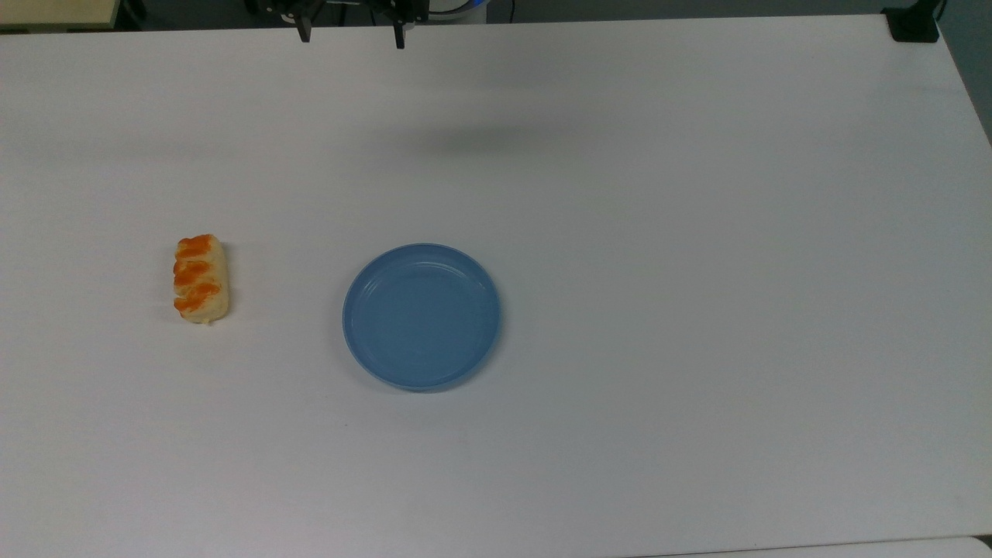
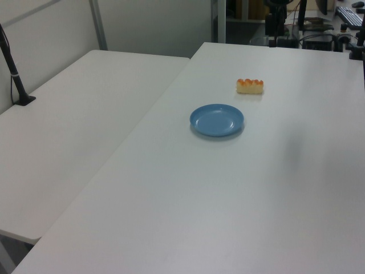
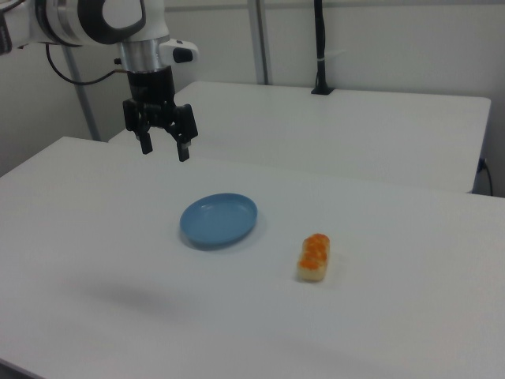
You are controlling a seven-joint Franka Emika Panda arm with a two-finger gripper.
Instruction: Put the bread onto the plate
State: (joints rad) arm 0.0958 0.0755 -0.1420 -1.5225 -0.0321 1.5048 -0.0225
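The bread (image 1: 201, 278), a cream roll with orange stripes facing up, lies on the white table at the top view's left; it also appears as the bread (image 2: 250, 85) and the bread (image 3: 314, 257). The round blue plate (image 1: 421, 315) sits bare near the table's middle, a plate's width from the roll, seen too as the plate (image 2: 217, 120) and the plate (image 3: 218, 219). My gripper (image 3: 164, 149) hangs open high above the table, up and to the left of the plate in the right view, holding nothing. Its fingertips (image 1: 399, 39) poke in at the top view's upper edge.
A second white table (image 2: 80, 125) adjoins this one along a seam. A black post (image 2: 14, 71) is clamped at its far side, and a black clamp (image 1: 913, 23) sits on the corner at the top view's upper right. Broad bare tabletop surrounds both objects.
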